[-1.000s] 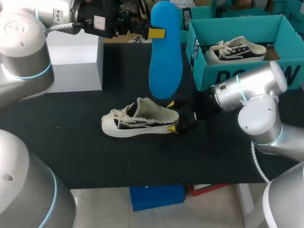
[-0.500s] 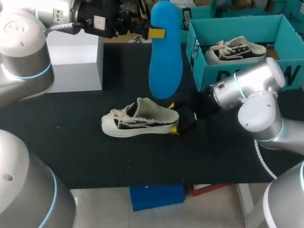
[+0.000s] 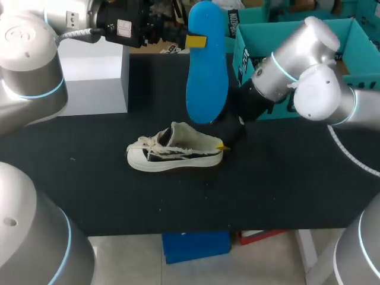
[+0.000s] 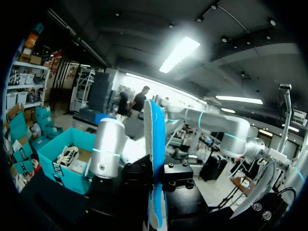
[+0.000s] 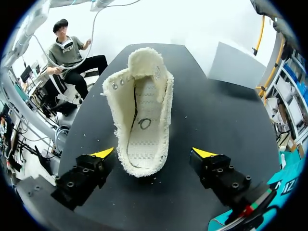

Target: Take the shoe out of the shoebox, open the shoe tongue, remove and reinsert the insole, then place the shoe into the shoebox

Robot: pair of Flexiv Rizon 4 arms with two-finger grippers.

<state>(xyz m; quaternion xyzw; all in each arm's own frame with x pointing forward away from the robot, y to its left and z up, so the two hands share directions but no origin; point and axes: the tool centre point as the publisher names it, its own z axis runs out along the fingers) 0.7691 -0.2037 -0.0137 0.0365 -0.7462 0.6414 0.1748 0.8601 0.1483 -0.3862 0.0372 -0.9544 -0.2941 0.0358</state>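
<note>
A cream low-top shoe point(image 3: 175, 151) stands upright on the black table, toe to the left. In the right wrist view the shoe point(image 5: 140, 118) shows its fuzzy, hollow inside, with its heel between the spread yellow tips. My right gripper point(image 3: 228, 136) is open at the heel, its fingers point(image 5: 103, 154) clear of the shoe on both sides. The blue insole point(image 3: 206, 62) hangs upright above the table behind the shoe, with my left gripper point(image 3: 196, 41) shut on its upper part. The left wrist view shows the insole point(image 4: 156, 144) edge-on between that gripper's black fingers.
A teal shoebox point(image 3: 359, 41) stands at the back right, largely behind my right arm. A pale grey block point(image 3: 95, 74) sits at the back left. The table's front edge runs well below the shoe.
My right arm has swung up and back, so its elbow now stands in front of the shoebox; its gripper stays at the shoe's heel. The left arm, insole and shoe have not moved.
</note>
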